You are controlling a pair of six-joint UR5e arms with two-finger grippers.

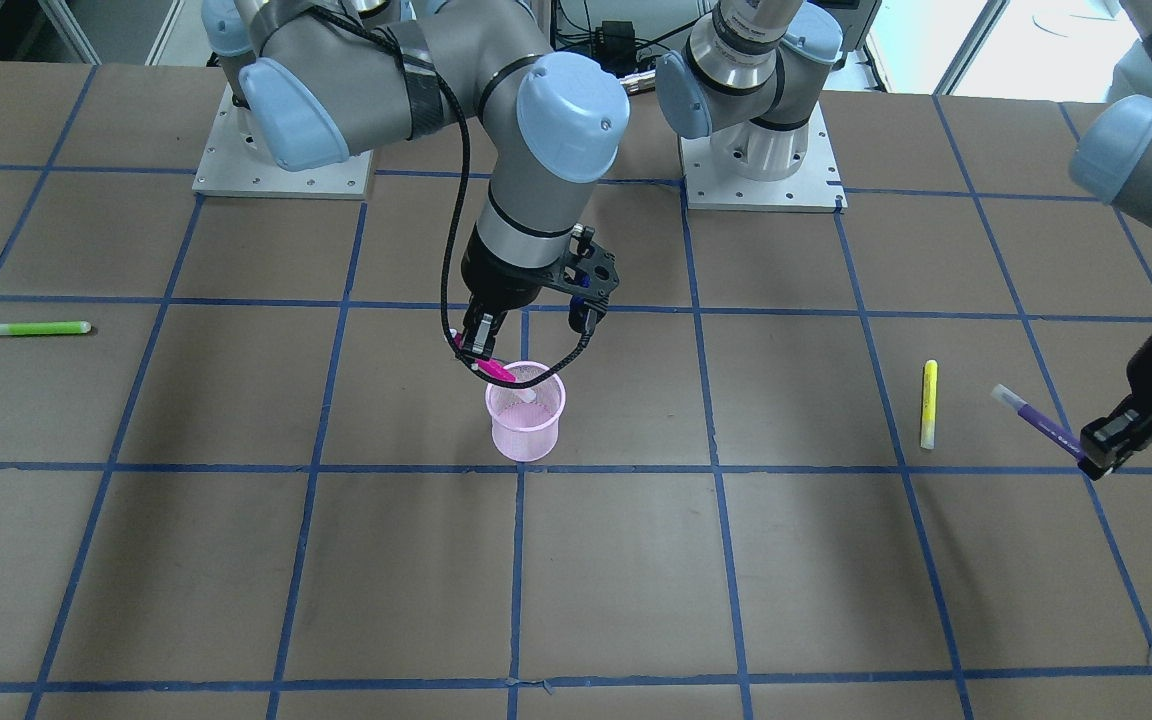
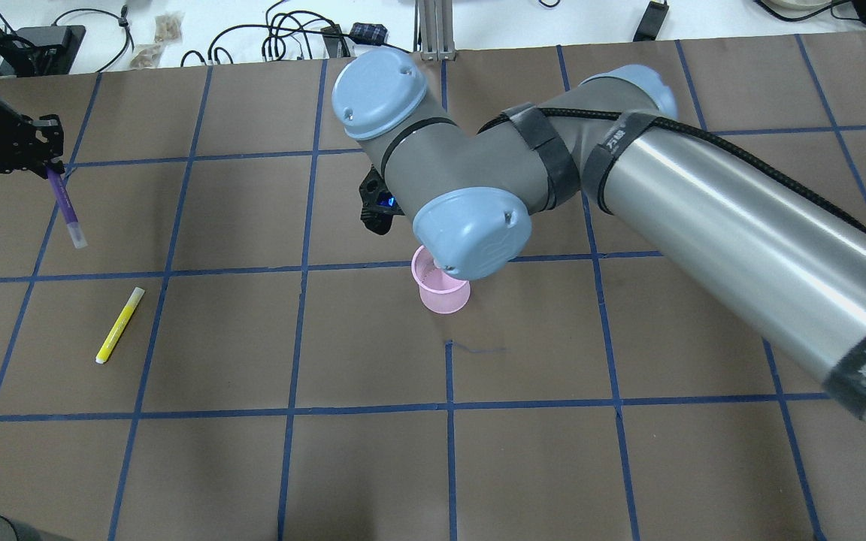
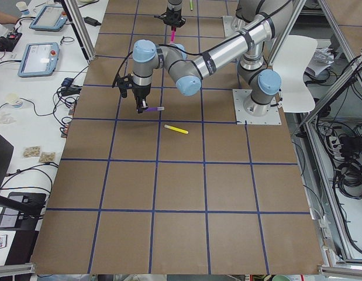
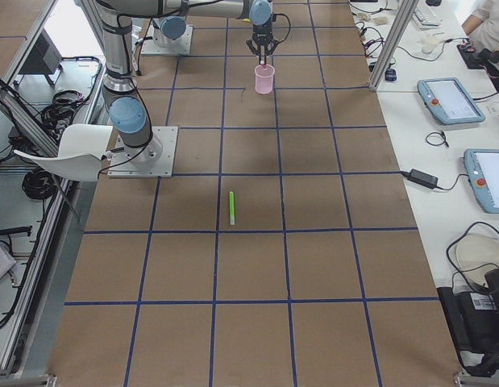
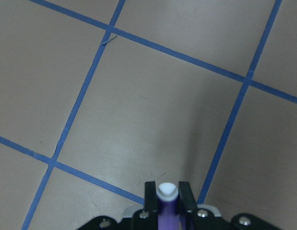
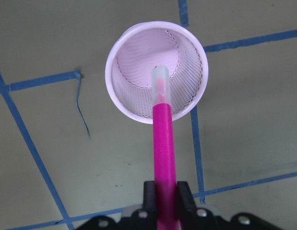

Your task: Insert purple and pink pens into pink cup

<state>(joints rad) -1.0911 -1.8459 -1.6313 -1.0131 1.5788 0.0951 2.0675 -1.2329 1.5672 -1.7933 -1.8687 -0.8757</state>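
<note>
The pink mesh cup stands upright near the table's middle; it also shows in the overhead view and the right wrist view. My right gripper is shut on the pink pen, just above the cup. The pen slants down, and its clear cap end is over the cup's mouth. My left gripper is far off at my left end of the table. It is shut on one end of the purple pen, which slants with its pale cap away from the gripper.
A yellow highlighter lies on the table between the cup and the left gripper. A green highlighter lies far out on my right side. The two arm bases stand at the table's robot edge.
</note>
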